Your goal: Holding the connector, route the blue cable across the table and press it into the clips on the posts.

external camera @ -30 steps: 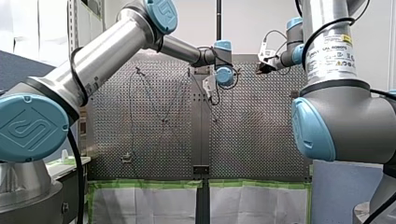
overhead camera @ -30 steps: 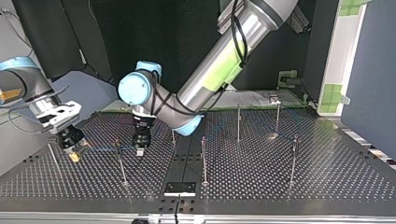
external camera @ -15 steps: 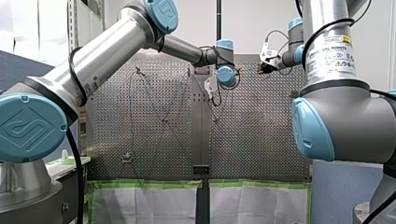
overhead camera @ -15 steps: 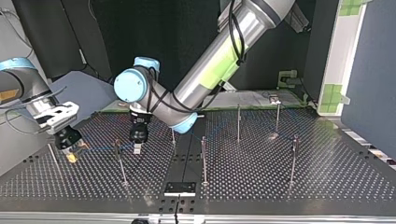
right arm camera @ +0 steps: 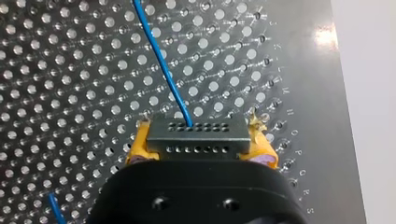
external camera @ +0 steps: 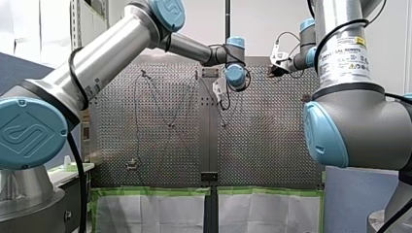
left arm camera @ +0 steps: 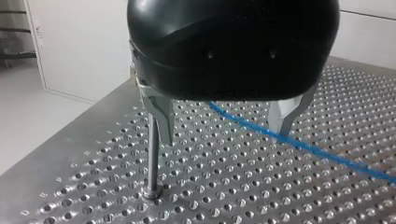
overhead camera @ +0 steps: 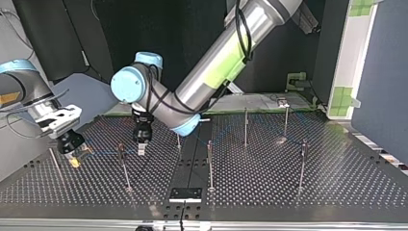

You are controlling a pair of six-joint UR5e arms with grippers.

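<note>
My right gripper (right arm camera: 199, 133) pinches the connector (right arm camera: 196, 140) between its yellow pads (right arm camera: 137, 144) over the table (right arm camera: 70, 93), and the blue cable (right arm camera: 161, 60) runs away from it across the holes. My left gripper (left arm camera: 224, 137) hangs with its metal fingers (left arm camera: 161, 116) spread, a post (left arm camera: 152, 158) just beside one and the cable crossing by the other.

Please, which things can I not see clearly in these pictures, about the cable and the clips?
- Top view: the clips on the posts are too small to show whether the blue cable sits in any.
- Left wrist view: my left gripper's black body hides the post's top.
- Right wrist view: my right gripper's body hides the connector's back end.
</note>
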